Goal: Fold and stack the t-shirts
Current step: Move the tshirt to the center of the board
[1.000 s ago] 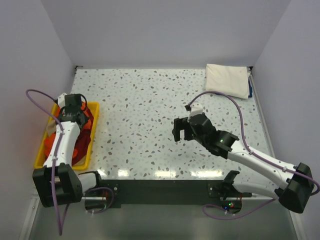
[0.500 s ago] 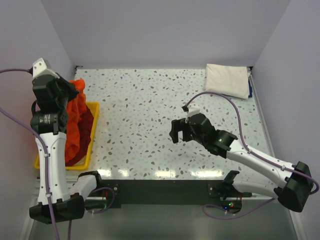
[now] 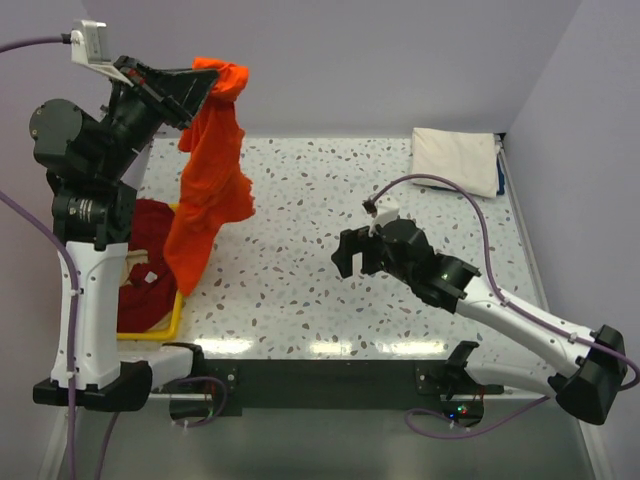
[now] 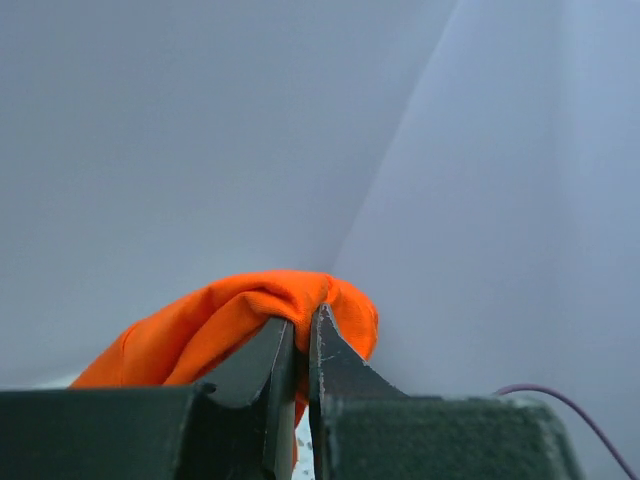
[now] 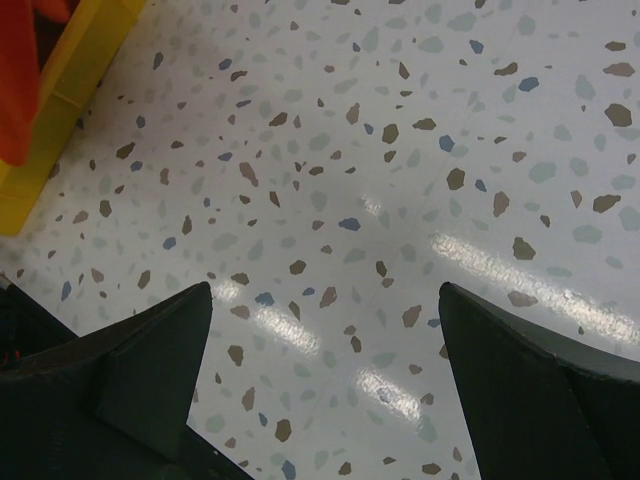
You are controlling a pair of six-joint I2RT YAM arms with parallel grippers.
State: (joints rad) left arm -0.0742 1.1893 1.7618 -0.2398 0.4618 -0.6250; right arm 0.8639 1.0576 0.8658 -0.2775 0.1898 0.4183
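Pale lilac-grey walls close in a white speckled terrazzo-pattern table (image 3: 300, 200). High above its left side, the left end effector (image 3: 207, 86) (image 4: 303, 325) has its two dark fingers pressed together on a bunched fold of the bright orange cloth t-shirt (image 3: 205, 190) (image 4: 200, 340), which bulges over the fingertips in the left wrist view. From that pinch the shirt hangs down in a long crumpled column, its lower end over the right rim of the yellow plastic tray (image 3: 172, 318) (image 5: 60, 110); whether it touches the rim cannot be told. Behind the end effector the left arm stands tall from its base, elbow bent, forearm reaching up and to the right. A dark red t-shirt (image 3: 140, 260) lies heaped in the tray. The right end effector (image 3: 358, 265) (image 5: 325, 290) hovers above bare table near the middle, fingers spread wide with nothing between them, pointing left toward the tray. Its arm stretches low and long from the base at the near right corner. A folded cream-white t-shirt (image 3: 455, 160) rests at the far right corner of the table, well apart from both arms.
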